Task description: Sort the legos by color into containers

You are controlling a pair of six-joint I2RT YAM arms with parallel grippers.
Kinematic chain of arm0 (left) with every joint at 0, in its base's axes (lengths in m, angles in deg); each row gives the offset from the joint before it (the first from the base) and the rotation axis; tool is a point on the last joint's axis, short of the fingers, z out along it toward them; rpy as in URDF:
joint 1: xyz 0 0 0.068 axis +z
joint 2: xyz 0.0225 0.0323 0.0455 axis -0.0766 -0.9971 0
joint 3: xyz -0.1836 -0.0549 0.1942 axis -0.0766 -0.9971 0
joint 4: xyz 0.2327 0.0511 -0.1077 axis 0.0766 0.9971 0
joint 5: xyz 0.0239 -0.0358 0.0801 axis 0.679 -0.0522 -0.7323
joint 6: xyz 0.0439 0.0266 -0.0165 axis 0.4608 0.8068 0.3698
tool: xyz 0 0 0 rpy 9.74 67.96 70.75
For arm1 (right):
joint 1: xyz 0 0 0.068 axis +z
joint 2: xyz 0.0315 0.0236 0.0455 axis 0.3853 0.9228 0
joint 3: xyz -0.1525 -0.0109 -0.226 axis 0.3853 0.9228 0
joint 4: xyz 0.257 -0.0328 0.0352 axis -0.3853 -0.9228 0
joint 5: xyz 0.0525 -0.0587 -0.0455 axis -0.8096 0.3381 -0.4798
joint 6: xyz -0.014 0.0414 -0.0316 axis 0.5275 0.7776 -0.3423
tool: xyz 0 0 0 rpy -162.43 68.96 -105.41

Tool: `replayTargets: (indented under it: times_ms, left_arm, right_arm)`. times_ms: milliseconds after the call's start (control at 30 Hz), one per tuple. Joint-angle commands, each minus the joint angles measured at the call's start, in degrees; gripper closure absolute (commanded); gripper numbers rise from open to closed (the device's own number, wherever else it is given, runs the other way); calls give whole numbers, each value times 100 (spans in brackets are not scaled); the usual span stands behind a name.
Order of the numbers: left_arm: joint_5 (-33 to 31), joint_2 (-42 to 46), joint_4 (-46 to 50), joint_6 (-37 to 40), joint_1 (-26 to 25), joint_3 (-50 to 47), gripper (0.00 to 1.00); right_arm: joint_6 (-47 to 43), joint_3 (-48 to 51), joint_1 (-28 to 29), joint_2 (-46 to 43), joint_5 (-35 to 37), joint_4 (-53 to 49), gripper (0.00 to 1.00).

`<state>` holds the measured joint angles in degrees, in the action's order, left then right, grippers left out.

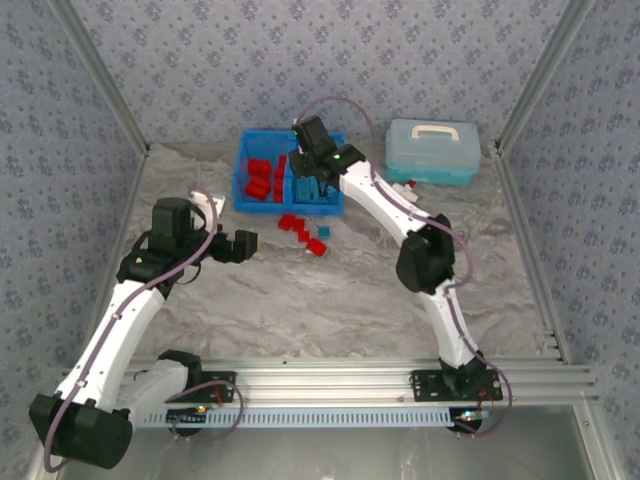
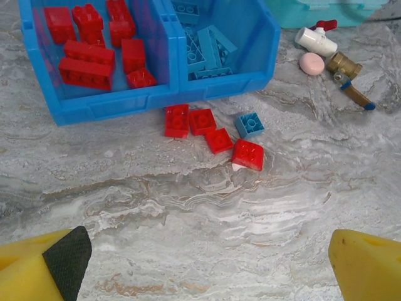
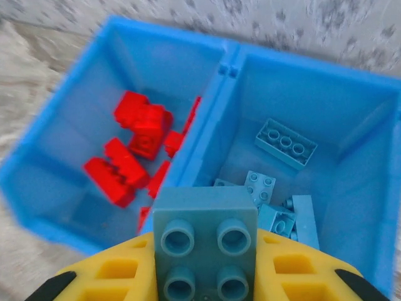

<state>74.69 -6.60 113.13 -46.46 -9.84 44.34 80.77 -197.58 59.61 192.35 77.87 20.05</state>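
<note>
The bright blue open-topped plastic bin (image 1: 243, 172) is sitting toward the far side of the grey marbled tabletop (image 1: 300, 300). A pale blue lidded case (image 1: 432, 150) is standing well apart to its right. Bare tabletop is running from the bin's near wall back to the arm bases. It is broken by loose bricks just beside that wall: four red studded bricks (image 2: 202, 121) and one light blue studded brick (image 2: 249, 125), all lying flat, studs up.

The right gripper (image 1: 305, 178) is clamping a light blue square four-stud brick (image 3: 205, 241) above the bin, near the central divider (image 3: 207, 122) on the right compartment (image 3: 351, 188) side. Being square, the brick is showing no long axis; its studs are facing the wrist camera. Below, a longer light blue brick (image 3: 285, 143) is lying aslant in that compartment. Red bricks (image 3: 141, 132) are lying in the left compartment (image 3: 69, 188).

The right arm is reaching forward and leftward, elbow bent, wrist tipped down. The left arm is folded, and the left gripper (image 1: 243, 245) is hanging over bare tabletop, fingers wide apart, facing the loose bricks.
</note>
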Motion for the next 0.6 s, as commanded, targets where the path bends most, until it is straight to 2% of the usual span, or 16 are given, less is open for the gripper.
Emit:
replayTargets:
  times_ms: [0,133,233,333,433,500,567]
  left_arm:
    - [85,119,-155,-30,44,-55,1]
    - [178,76,-168,-46,44,-63,1]
    - [217,37,-168,-60,44,-48,1]
    - [211,34,-163,-62,44,-51,1]
    - [215,26,-189,-59,44,-39,1]
    - [251,-5,-163,-55,44,-24,1]
    - [319,7,-154,-60,44,-22,1]
  right_arm:
    - [193,-877,-93,681,95,-693,71]
    - [323,-1195,-233,1075,-87,-489,65]
    - [474,-1580,-294,1111,-288,-712,51]
    - [300,-1631,-251,770,-303,-839,40]
    - [227,-1484,-242,299,-336,-1231,39]
    - [340,-1005,-209,-307,-376,-1411,39]
    - [484,371,-103,-1282,-316,-959,38]
